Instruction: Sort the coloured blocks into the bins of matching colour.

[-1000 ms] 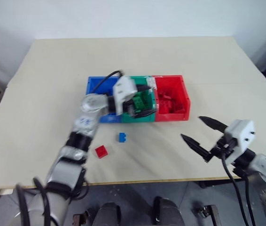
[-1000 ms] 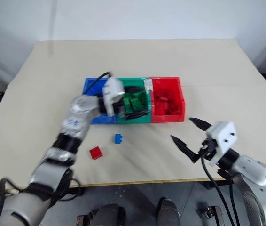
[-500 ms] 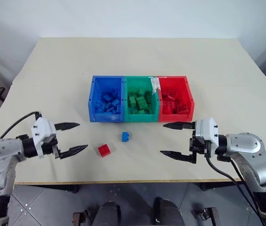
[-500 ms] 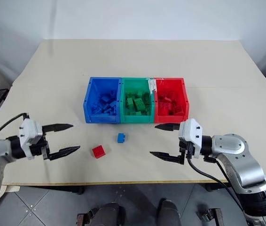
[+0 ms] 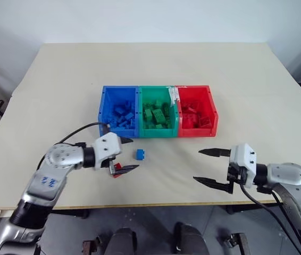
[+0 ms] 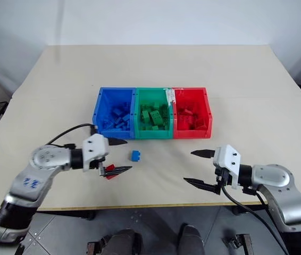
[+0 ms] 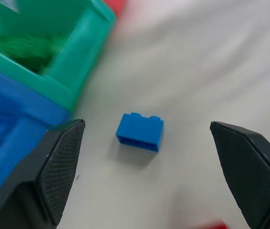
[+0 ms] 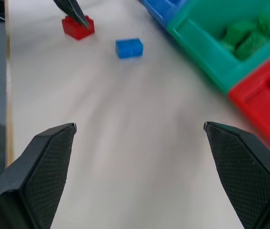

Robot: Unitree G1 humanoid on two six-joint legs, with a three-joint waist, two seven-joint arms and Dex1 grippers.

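A small blue block (image 5: 140,154) is sitting loose on the pale table (image 5: 60,85), just in front of the row of bins, roughly below the seam where the blue bin (image 5: 119,112) is joining the green bin (image 5: 158,111). A red block (image 6: 108,170) is lying a little nearer the table's front edge and to the left of the blue one, partly covered from my angle by one black finger of the left gripper (image 5: 125,155). That gripper is hanging low over the table with its two fingers spread wide apart, one reaching toward the front wall of the blue bin and the other crossing over the red block; nothing is sitting between them, and whether the lower finger is actually touching the red block I cannot tell. Along the left wrist view, the blue block (image 7: 140,132) is showing in the gap between the two spread fingers, apart from both. The three bins are standing joined in a row across the middle of the table, blue on the left, green in the centre, and the red bin (image 5: 197,110) on the right, each already holding a heap of blocks of its own colour. Off to the right, well apart from both loose blocks, the right gripper (image 5: 207,166) is hovering above the table in front of the red bin, its fingers likewise splayed wide and holding nothing.
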